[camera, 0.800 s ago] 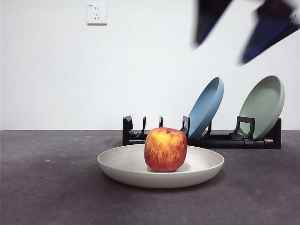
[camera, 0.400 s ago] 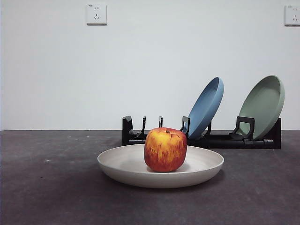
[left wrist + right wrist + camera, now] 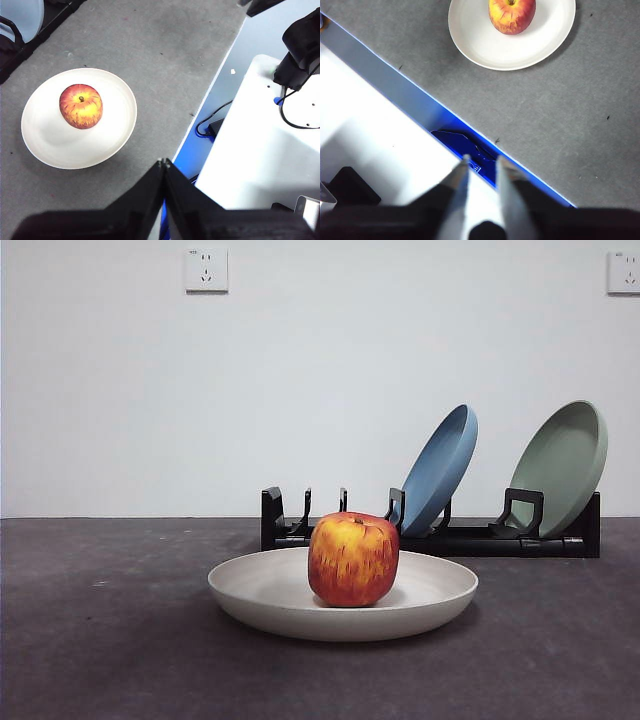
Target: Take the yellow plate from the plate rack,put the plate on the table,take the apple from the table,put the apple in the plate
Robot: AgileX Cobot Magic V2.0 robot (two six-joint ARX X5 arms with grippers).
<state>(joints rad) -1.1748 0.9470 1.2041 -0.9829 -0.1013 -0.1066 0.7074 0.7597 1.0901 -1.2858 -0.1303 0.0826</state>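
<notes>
A blue plate (image 3: 440, 470) and sage-green plate (image 3: 562, 466) lean (tilted alike) below 2 wall sockets (image 3: 206, 269).

No legible text, label, brand, number or sign appears in any of my views. The two wall sockets (image 3: 206, 270) above the table's far edge carry only slot openings, no readable marking. The yellow plate (image 3: 430, 605), the apple (image 3: 352, 558) and the plate rack (image 3: 470, 540) bear no print.
</notes>
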